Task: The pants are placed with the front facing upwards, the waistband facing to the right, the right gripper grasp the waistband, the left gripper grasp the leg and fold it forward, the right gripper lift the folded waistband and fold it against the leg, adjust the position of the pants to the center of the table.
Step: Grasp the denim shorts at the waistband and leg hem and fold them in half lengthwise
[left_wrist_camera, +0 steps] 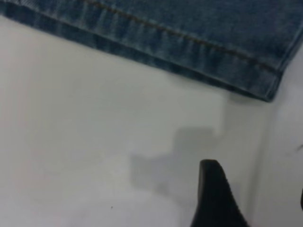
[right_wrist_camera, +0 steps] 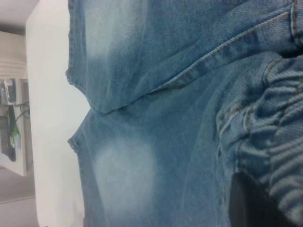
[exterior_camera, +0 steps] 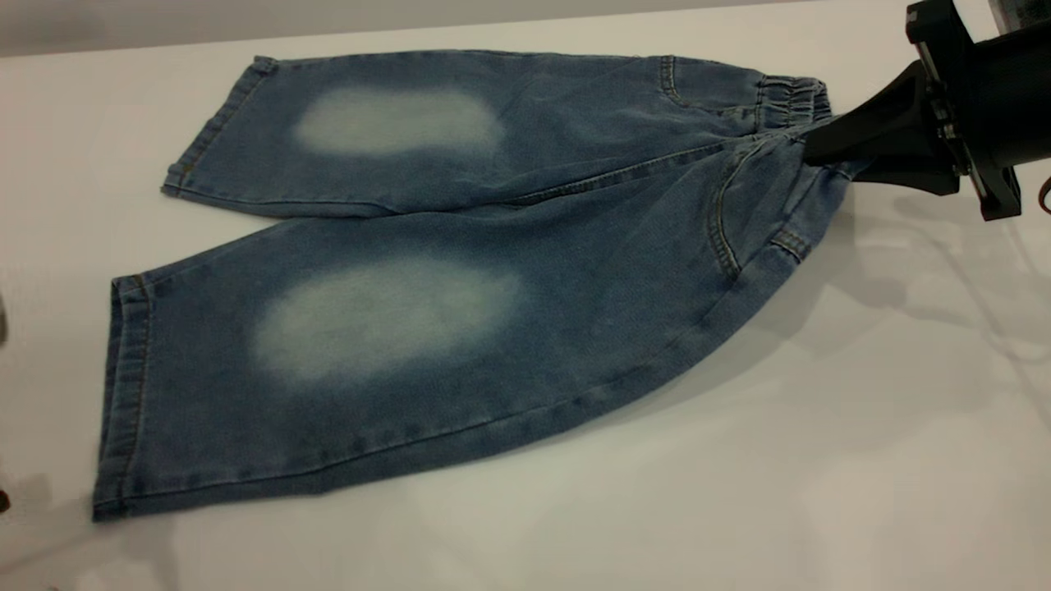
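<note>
- Nearest in the exterior view, the near leg hem (exterior_camera: pixel 123 394) of the pants (exterior_camera: pixel 460 271) lies flat on the white table (exterior_camera: pixel 821 460); the right hand (exterior_camera: pixel 829 144) is clenched on the gathered waistband (exterior_camera: pixel 792 98) at the far right.
- Left wrist view: the left hand (left_wrist_camera: pixel 255 198) hovers released just beside the hem (left_wrist_camera: pixel 189 52), not touching.
- Right wrist view: soft, limp denim, probably light; thick stitched hems should give the firmest hold.

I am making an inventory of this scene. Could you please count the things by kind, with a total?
Blue denim pants with pale faded knee patches: 1
Black robot grippers: 2, the right gripper shut on the gathered elastic waistband, the left gripper by the leg hem
White-grey flat table: 1
Total: 4
</note>
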